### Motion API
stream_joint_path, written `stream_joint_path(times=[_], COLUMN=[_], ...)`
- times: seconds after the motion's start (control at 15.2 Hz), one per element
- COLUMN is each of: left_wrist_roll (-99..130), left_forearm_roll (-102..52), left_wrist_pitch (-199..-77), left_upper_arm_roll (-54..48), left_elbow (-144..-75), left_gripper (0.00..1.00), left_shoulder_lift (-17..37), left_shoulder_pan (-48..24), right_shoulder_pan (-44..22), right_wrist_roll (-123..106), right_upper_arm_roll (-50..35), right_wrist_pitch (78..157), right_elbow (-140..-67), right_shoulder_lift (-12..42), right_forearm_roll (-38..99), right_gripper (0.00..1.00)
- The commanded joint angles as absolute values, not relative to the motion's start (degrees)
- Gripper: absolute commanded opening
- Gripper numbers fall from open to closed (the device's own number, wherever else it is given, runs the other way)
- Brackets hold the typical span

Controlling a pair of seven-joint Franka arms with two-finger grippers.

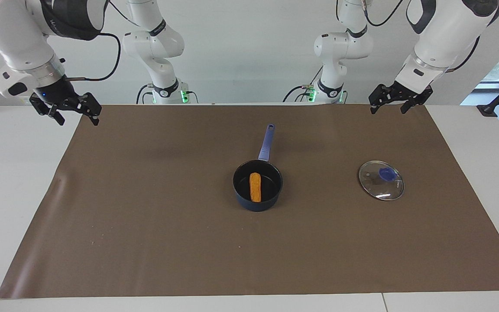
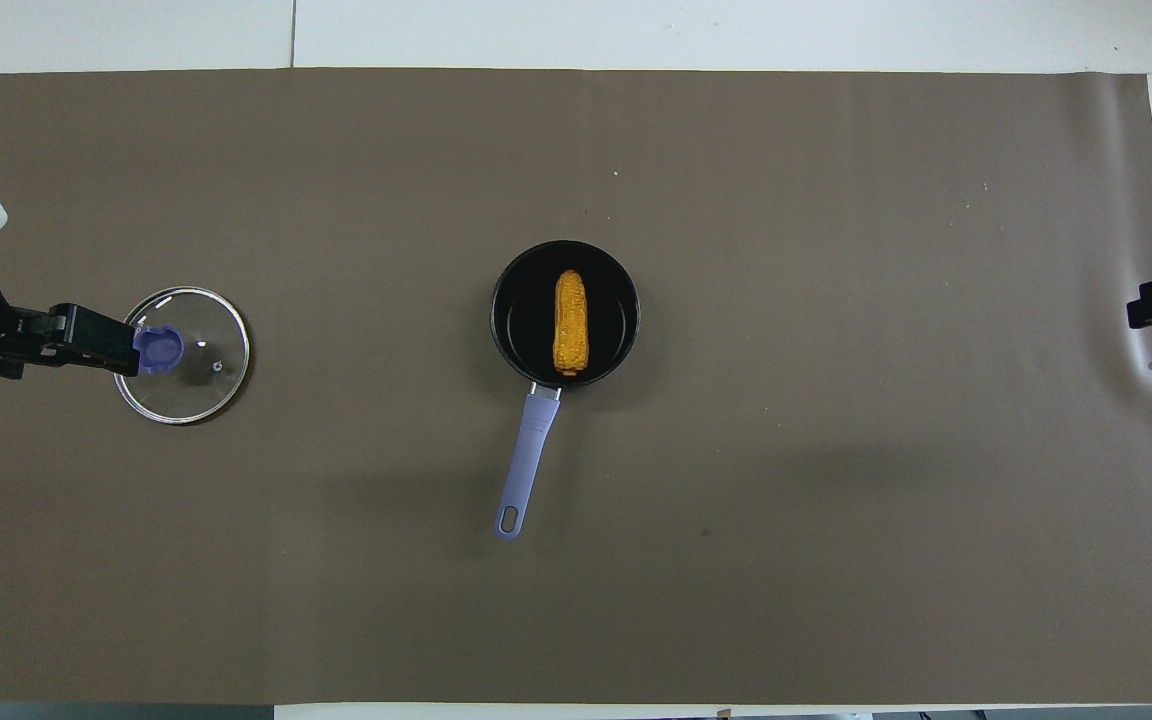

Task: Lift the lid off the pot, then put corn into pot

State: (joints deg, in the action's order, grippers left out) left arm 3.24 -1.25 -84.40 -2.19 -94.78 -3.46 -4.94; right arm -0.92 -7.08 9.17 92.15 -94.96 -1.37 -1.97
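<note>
The dark navy pot point(image 1: 258, 204) stands in the middle of the brown mat, its blue-purple handle point(image 1: 267, 143) pointing toward the robots. The yellow-orange corn point(image 1: 255, 187) lies inside the pot, and shows there in the overhead view too point(image 2: 570, 322). The glass lid point(image 1: 381, 180) with its blue knob lies flat on the mat beside the pot, toward the left arm's end. My left gripper point(image 1: 389, 106) is open and empty, raised in the air well above the lid. My right gripper point(image 1: 77, 116) is open and empty, raised by the middle of the mat's short edge at the right arm's end.
The brown mat point(image 1: 145, 208) covers most of the white table point(image 1: 11, 182). The pot point(image 2: 504, 320), its handle point(image 2: 528, 455) and the lid point(image 2: 204, 335) are the only things on it. The arm bases stand along the table's robot edge.
</note>
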Motion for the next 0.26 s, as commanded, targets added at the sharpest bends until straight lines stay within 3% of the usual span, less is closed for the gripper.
stream_joint_path(times=[0.0,0.2], left_wrist_roll=[4.0,4.0], left_forearm_roll=[-1.9,-1.9], left_wrist_pitch=[-83.6,-83.7], left_upper_arm_roll=[-2.1,-2.1], left_elbow=[-94.6,-94.6], left_gripper=[1.00,1.00], left_shoulder_lift=[-3.3,-3.3], left_shoulder_pan=[-5.3,-5.4], right_shoulder_pan=[-1.2,-1.3], right_wrist_roll=[-6.2,-5.6], right_upper_arm_roll=[9.6,9.5], right_wrist_pitch=[91.8,91.5], right_elbow=[-94.7,-94.7], right_shoulder_lift=[-1.4,-1.4], right_forearm_roll=[-0.9,-0.9], right_gripper=[1.00,1.00])
